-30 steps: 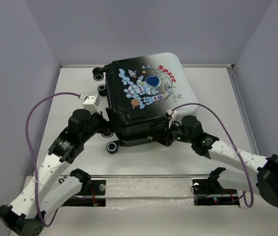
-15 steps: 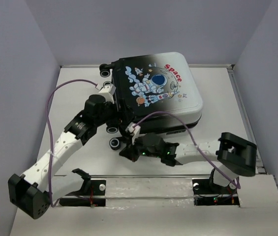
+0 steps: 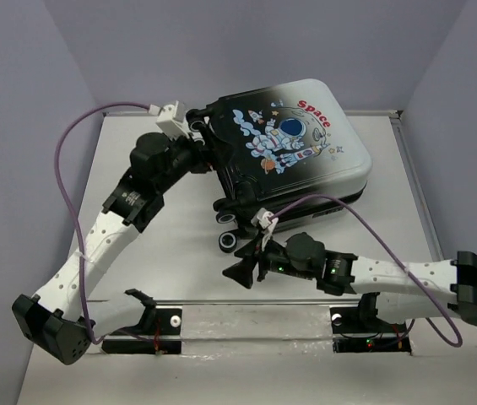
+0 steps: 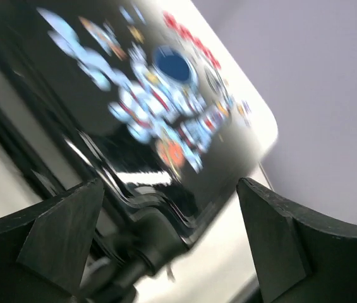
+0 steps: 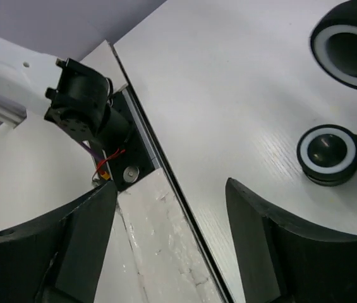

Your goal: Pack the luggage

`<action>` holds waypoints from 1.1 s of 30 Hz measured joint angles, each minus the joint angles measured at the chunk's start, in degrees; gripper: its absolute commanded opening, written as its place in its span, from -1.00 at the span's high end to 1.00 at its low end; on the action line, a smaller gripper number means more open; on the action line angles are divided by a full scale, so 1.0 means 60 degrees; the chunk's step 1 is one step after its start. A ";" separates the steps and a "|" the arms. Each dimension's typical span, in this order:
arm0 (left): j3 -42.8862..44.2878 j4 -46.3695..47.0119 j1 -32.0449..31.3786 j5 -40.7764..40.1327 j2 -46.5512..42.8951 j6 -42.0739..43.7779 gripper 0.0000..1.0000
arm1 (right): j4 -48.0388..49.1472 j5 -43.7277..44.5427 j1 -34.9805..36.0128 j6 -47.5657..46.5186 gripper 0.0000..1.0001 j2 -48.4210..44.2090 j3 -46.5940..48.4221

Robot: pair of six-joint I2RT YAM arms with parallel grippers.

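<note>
The luggage (image 3: 301,143) lies closed on the table, astronaut print and red "Space" facing up, turned at an angle toward the back right. Its black wheels (image 3: 227,242) point toward the front left. My left gripper (image 3: 207,153) is open at the case's left edge. In the left wrist view the glossy shell (image 4: 165,95) and its dark corner lie between my spread fingers (image 4: 58,233), and no grip shows. My right gripper (image 3: 242,261) is open and empty over the table in front of the wheels. Two wheels (image 5: 327,153) show to its right in the right wrist view.
The white table (image 3: 162,253) ends at a metal rail (image 3: 255,302) in front, where both arm bases are bolted. The left arm's base motor (image 5: 83,101) shows in the right wrist view. Purple cables (image 3: 73,177) loop off both wrists. Walls enclose the back and sides.
The luggage has swung and slid toward the back right. My right gripper has opened, left the case's front edge and drawn back toward the front. My left arm has followed the case farther back.
</note>
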 measured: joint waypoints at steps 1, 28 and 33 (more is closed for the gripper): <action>0.0284 -0.0033 0.0375 -0.0153 0.0025 0.0036 -0.98 | -0.0419 0.0291 -0.0015 -0.0047 -0.38 -0.0463 0.0018; 0.2954 0.2943 0.4856 0.3330 0.6896 -0.0856 -0.97 | -0.4790 0.2863 -0.2255 0.0018 0.10 -0.3949 -0.0769; 0.2958 0.3697 0.4856 0.3676 0.7482 -0.1402 -0.89 | -0.4798 0.2856 -0.2379 0.0018 0.10 -0.3945 -0.0776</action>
